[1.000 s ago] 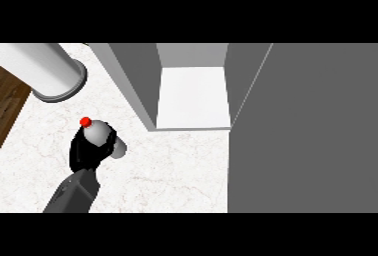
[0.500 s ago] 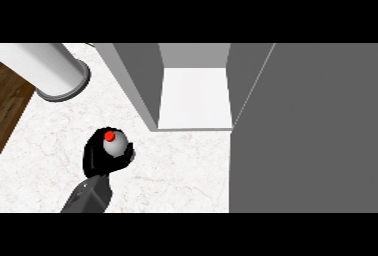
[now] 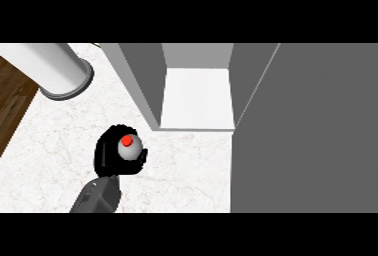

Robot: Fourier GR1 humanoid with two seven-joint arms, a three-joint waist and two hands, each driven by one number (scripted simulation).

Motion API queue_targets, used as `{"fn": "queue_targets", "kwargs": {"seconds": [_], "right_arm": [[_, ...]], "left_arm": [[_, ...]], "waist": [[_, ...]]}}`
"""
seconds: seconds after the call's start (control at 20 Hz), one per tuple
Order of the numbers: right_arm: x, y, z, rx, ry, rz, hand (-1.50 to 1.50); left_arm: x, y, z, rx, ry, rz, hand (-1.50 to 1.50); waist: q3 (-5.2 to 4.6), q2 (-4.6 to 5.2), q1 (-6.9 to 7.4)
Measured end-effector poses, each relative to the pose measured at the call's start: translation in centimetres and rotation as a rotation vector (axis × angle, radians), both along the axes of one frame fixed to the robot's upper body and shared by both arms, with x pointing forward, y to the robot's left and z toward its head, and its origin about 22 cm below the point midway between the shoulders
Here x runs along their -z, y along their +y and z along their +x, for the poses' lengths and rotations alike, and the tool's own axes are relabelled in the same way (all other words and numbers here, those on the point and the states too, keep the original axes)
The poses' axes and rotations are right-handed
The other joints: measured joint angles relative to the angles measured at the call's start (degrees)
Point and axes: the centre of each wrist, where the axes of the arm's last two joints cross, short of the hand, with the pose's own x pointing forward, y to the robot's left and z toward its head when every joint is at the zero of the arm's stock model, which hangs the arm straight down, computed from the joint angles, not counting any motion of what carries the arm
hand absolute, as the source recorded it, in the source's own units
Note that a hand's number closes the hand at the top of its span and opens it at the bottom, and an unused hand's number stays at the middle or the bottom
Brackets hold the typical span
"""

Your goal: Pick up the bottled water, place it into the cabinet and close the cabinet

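Left hand [image 3: 117, 155] curled around the bottled water [image 3: 130, 149], hiding its body; bottle upright, red cap toward camera.

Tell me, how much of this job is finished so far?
The pickup looks done: the left hand has its fingers curled round the bottled water, red cap up. It is over the counter, in front of the open cabinet. Placing it inside and closing the cabinet door remain.

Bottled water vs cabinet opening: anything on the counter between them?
Nothing. In the head view, only bare marble counter separates the bottled water, held in the left robot hand, from the open cabinet.
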Motion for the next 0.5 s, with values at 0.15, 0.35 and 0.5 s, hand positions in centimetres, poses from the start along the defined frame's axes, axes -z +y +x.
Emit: {"fn": "queue_targets", "kwargs": {"seconds": [0.15, 0.35, 0.5], "right_arm": [[-0.1, -0.3, 0.2, -0.006, -0.002, -0.012, -1.5], [0.1, 0.0, 0.3, -0.008, -0.011, 0.004, -1.5], [0.1, -0.1, 0.7, -0.012, -0.019, 0.0, -1.5]], "left_arm": [[-1.7, -1.5, 0.0, 0.047, -0.018, 0.005, 1.5], [-5.2, -4.1, 0.2, 0.083, -0.055, 0.009, 1.5], [-7.8, -6.7, -0.3, 0.118, -0.069, 0.019, 1.5]], "waist": [[-0.01, -0.02, 0.09], [-0.01, -0.08, -0.02], [-0.02, 0.01, -0.04]]}}
